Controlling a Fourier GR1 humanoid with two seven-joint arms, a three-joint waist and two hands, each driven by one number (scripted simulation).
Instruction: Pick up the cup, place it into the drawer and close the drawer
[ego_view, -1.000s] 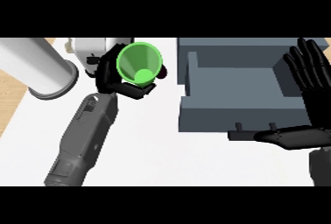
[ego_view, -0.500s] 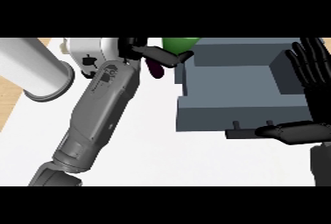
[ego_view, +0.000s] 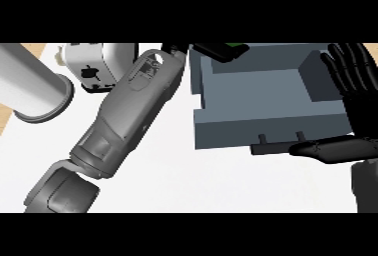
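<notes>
My left arm (ego_view: 122, 125) goes from the lower left of the picture up to the top middle. My left hand (ego_view: 214, 49) is at the very top edge, just over the back wall of the drawer (ego_view: 262, 127). Only a bit of my black fingers shows there, and I can see a small piece of the green cup (ego_view: 235, 46) next to them. Most of the cup is cut off by the top edge, so I cannot tell how my fingers sit around it. The drawer is grey and open, in the upper right part of the picture, with its handle (ego_view: 277, 146) facing the bottom. My right hand (ego_view: 360, 85) is at the right edge, beside the drawer. Its fingers are straight and point up, and its thumb (ego_view: 332, 149) sticks out to the left, just by the handle. In the upper left lies a big white roll (ego_view: 33, 85), and near it stands a white toaster (ego_view: 94, 62).
</notes>
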